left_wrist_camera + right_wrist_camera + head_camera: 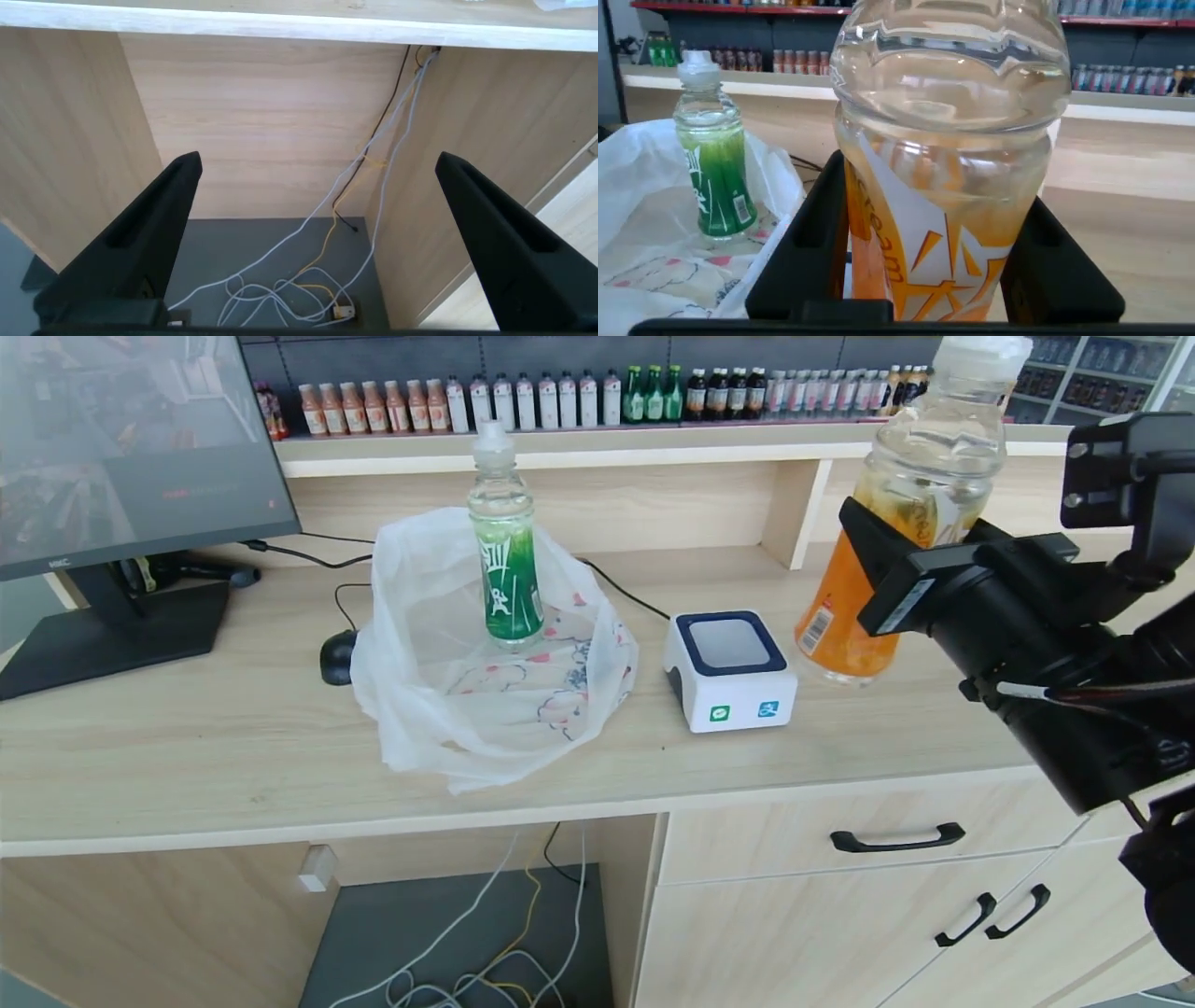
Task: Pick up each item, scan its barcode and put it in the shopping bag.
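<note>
My right gripper (920, 555) is shut on an orange drink bottle (896, 513), holding it tilted above the counter just right of the white scanner box (728, 669); its barcode faces the scanner side. Close up, the same orange bottle (948, 187) sits between my black fingers (808, 247). A green-labelled bottle (504, 541) stands upright inside the white shopping bag (485, 672) left of the scanner; the green bottle (712, 149) and bag (654, 261) also appear behind the held one. My left gripper (313, 238) is open below the counter, facing loose cables.
A monitor (121, 439) on its stand occupies the counter's left end, with a black mouse (336, 656) beside the bag. A raised shelf (579, 448) runs along the back. Drawers with black handles (896, 840) sit below on the right.
</note>
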`<state>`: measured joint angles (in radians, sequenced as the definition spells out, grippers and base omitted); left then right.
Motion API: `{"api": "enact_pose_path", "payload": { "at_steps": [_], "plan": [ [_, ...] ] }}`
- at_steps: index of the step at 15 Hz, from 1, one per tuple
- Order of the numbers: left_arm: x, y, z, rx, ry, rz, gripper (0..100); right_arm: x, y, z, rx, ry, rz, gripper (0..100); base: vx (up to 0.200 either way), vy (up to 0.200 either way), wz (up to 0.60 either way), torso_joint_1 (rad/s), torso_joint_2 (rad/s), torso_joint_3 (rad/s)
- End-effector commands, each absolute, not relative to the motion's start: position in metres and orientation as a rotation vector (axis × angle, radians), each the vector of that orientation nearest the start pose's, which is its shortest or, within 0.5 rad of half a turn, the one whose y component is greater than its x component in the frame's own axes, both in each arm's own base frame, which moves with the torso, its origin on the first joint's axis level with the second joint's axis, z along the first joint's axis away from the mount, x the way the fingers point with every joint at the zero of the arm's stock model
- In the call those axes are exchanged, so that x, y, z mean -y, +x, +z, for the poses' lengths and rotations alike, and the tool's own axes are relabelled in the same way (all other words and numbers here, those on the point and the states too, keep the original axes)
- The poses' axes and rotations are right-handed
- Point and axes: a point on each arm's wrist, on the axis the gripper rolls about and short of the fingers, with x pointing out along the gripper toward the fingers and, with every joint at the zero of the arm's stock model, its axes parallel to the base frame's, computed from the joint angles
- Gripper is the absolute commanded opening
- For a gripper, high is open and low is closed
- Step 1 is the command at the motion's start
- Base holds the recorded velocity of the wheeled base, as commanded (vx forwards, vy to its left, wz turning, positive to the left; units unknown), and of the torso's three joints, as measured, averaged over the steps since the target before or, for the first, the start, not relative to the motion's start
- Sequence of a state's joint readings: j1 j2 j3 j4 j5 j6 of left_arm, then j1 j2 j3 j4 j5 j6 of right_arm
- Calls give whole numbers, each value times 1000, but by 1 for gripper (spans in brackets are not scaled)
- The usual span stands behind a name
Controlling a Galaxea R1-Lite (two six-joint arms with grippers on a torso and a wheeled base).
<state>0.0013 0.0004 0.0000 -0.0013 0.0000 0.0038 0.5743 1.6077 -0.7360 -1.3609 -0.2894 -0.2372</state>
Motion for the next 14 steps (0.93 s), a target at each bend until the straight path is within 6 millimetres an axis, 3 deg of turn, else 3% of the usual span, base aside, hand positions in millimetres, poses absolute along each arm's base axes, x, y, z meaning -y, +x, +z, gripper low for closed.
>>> {"api": "enact_pose_path", "payload": {
  "at_steps": [1, 8, 14],
  "plan": [
    [0, -23, 76, 2, 3, 2, 100, -152, 240, 264, 486, -61, 226, 0, 0, 0, 0, 0, 0, 0],
    [0, -23, 76, 2, 3, 2, 100, -166, 258, 285, 595, -244, 171, 0, 0, 0, 0, 0, 0, 0],
    [0, -23, 76, 2, 3, 2, 100, -173, 258, 269, 708, -590, 362, 0, 0, 0, 0, 0, 0, 0]
  ]
}}
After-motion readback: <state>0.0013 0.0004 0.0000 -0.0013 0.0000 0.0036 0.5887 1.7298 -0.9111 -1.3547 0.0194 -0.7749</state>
